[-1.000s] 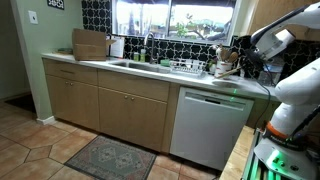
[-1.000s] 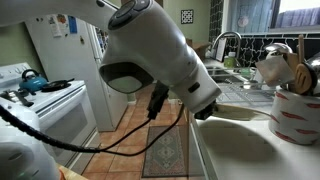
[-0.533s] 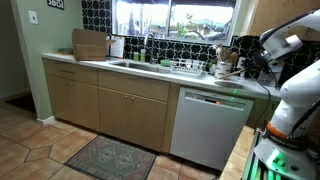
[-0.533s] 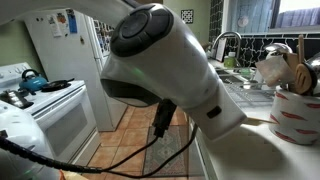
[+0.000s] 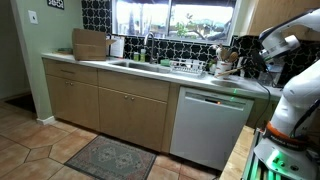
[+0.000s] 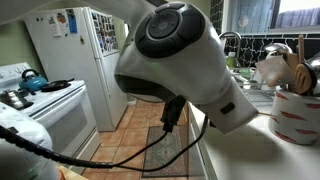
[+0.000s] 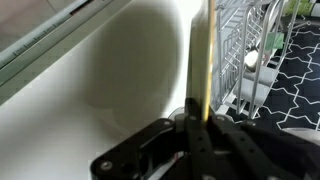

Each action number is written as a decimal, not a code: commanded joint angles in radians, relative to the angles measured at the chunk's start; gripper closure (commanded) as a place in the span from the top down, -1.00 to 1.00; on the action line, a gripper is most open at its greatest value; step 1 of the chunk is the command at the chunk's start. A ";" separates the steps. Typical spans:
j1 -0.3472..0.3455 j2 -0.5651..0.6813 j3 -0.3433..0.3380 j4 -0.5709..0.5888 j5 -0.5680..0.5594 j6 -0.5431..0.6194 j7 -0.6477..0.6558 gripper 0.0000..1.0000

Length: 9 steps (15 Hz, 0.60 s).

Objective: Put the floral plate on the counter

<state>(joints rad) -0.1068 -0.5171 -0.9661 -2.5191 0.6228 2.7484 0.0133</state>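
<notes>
In the wrist view my gripper (image 7: 200, 122) is shut on the floral plate (image 7: 203, 55). The plate stands edge-on as a thin cream strip rising from between the fingers. The pale counter (image 7: 80, 95) lies beneath and to the left of it, and I cannot tell if the plate touches it. In one exterior view the gripper and the plate's thin edge show beside the utensil crock: the white arm (image 5: 281, 44) reaches over the counter's (image 5: 100, 63) far right end; in the other they are hidden, and a large arm joint (image 6: 180, 60) fills the view above the counter (image 6: 240, 150).
A white wire dish rack (image 7: 250, 45) with dishes stands just right of the plate; it also shows beside the sink (image 5: 186, 68). A black-and-white tiled backsplash (image 7: 300, 85) is behind. A red-patterned cup (image 6: 297, 115) and a faucet (image 6: 228, 40) stand nearby.
The arm has swung: in one exterior view its big joint moved right across the frame; in the other, its upper part shifted slightly right.
</notes>
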 commanded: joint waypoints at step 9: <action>0.256 0.088 -0.249 0.112 0.060 -0.049 -0.035 -0.97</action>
<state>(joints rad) 0.0776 -0.4330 -1.1370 -2.4499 0.6501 2.7364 0.0122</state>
